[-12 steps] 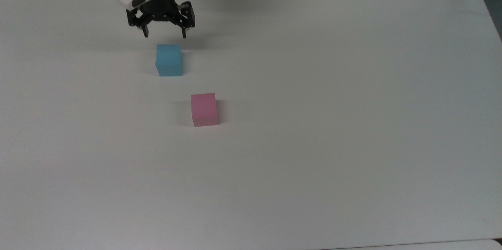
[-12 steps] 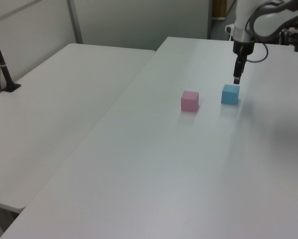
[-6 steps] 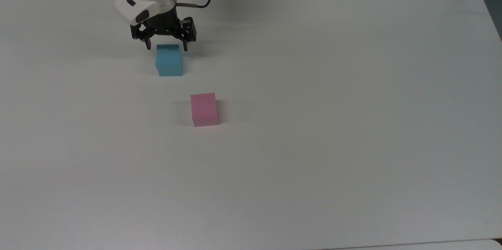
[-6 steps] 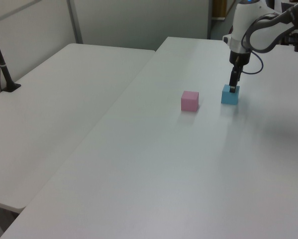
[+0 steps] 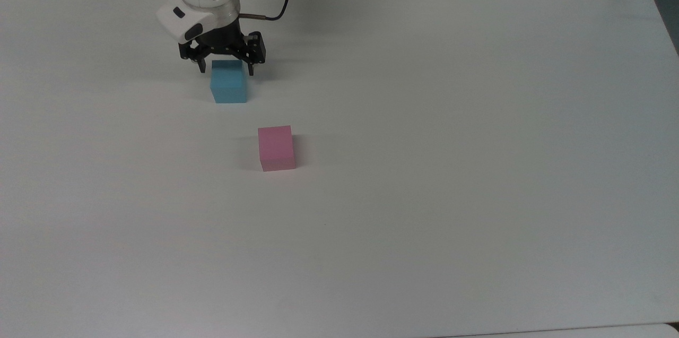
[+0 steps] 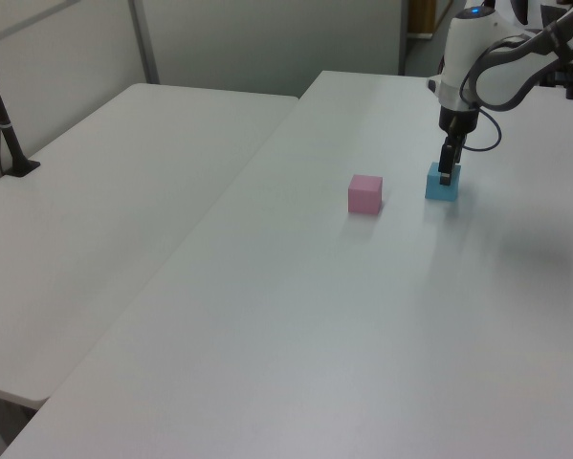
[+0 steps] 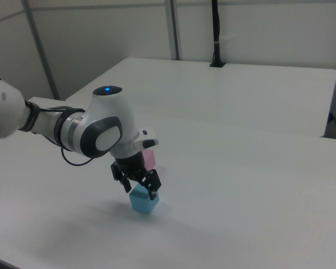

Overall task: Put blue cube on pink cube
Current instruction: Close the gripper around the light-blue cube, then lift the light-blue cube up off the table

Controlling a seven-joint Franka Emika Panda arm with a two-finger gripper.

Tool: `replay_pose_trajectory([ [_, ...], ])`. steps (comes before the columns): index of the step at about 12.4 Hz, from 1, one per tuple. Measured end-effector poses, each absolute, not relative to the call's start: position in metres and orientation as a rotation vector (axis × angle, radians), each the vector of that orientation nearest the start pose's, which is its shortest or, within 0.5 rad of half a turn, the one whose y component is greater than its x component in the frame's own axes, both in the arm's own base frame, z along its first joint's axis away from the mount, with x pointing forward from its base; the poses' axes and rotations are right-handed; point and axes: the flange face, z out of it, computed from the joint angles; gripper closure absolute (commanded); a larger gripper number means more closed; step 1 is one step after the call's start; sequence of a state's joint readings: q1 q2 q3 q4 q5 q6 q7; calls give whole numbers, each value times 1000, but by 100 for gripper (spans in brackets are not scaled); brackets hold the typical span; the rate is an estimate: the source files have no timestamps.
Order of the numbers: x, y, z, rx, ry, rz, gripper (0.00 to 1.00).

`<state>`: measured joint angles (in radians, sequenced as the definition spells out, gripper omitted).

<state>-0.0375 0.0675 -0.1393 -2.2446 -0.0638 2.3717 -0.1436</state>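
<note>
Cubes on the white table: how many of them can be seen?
2. The blue cube sits on the table between the open fingers of the gripper. The pink cube stands apart from it, lower and further to the top view's right. Nothing seems hidden.

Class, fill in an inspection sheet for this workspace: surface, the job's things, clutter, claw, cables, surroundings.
Surface: white table, bare apart from two cubes.
Job's things: blue cube and pink cube, both on the table, apart, not stacked.
Clutter: nothing seen.
Claw: claw open, one finger on each side of the blue cube.
Cables: black cable at the wrist.
Surroundings: second white table alongside; black post on it.
</note>
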Motion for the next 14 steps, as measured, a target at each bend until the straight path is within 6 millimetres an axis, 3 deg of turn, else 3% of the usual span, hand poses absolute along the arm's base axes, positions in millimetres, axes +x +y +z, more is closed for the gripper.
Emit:
replay_pose_trajectory([
  [2, 531, -95, 336, -3206, 3, -83, 47],
  [5, 535, -97, 352, -3204, 66, -110, 47],
  [11, 544, -101, 448, -3143, 146, -51, 47],
  [14, 546, -98, 482, -3128, 145, 14, 47],
])
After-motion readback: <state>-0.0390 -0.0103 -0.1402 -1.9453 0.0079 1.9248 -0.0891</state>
